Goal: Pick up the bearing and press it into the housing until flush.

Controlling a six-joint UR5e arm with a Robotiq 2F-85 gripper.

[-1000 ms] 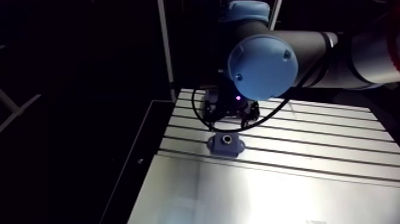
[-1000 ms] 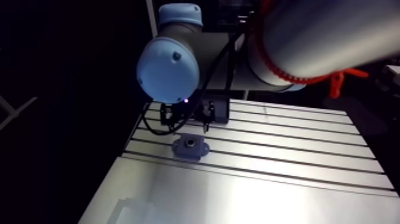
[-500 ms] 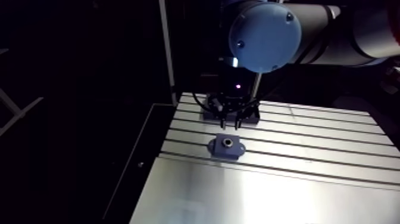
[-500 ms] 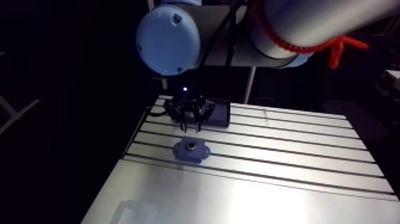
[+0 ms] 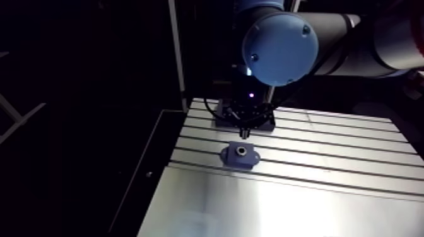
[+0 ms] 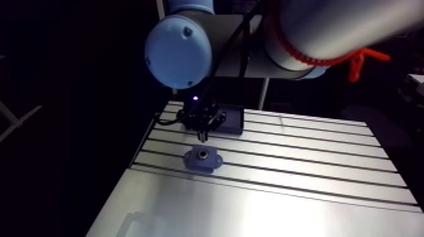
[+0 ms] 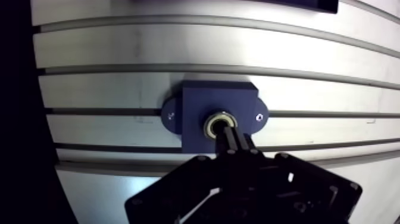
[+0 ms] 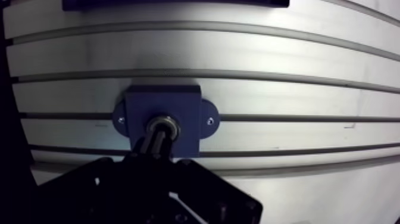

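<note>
1. Just before, the end effector (image 5: 243,131) had its two fingers standing apart. We are now seeing them drawn together into one dark prong, clenched with nothing held between them.
2. The blue housing (image 5: 240,155) is lying where it lay earlier, a little left of centre in the arm view and just below the end effector's tip.
3. In the wrist view the bearing (image 8: 168,123) is showing as a metal ring sitting in the housing's round bore. The closed fingers (image 7: 235,143) are reaching toward it and their tips are overlapping its rim. We cannot tell whether they are touching it, nor whether the ring is flush.
4. The housing is resting flat on the slotted aluminium table (image 5: 328,157), straddling one slot, with an ear and a small hole on each side.
5. A dark tray (image 6: 232,120) is lying on the table beyond the end effector, higher in the arm view and apart from the housing.
</note>
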